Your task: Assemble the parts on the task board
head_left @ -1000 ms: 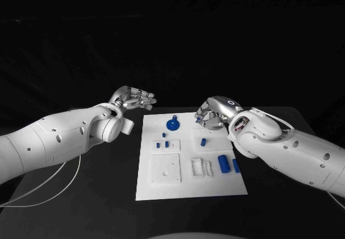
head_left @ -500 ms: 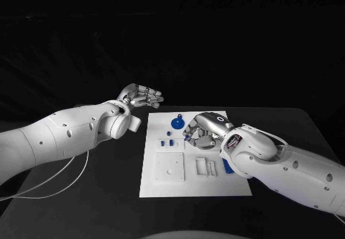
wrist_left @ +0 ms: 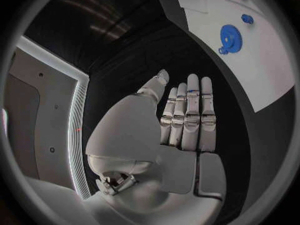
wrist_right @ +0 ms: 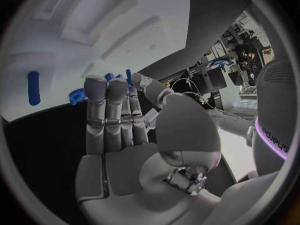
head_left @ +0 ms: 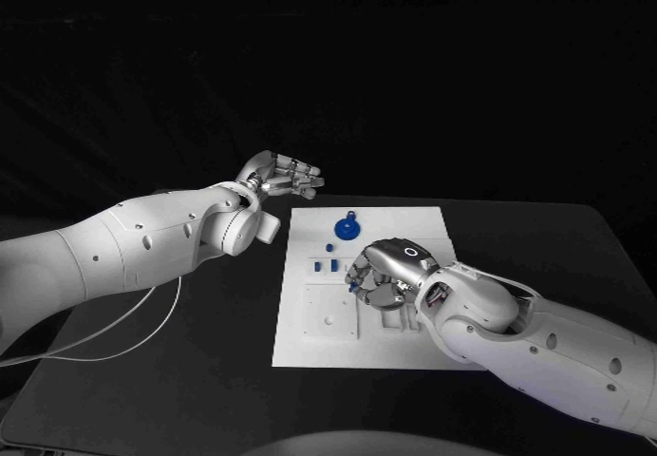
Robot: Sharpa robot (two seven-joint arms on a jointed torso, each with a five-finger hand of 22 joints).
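We saw the left hand (head_left: 285, 177) hovering off the task board's (head_left: 411, 224) far-left corner, fingers straight and apart, holding nothing. The right hand (head_left: 384, 275) hung over the board's middle w/ fingers curled; it held a small blue part. A blue gear (head_left: 347, 228) lay near the far edge.

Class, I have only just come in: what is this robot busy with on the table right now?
A robot with two white arms works at a white task board on a black table. Its right hand is lowered over the middle of the board, among the small blue parts; it holds one in its fingers. The left hand hovers open beside the board's far left corner, holding nothing. A round blue gear lies untouched at the far end.
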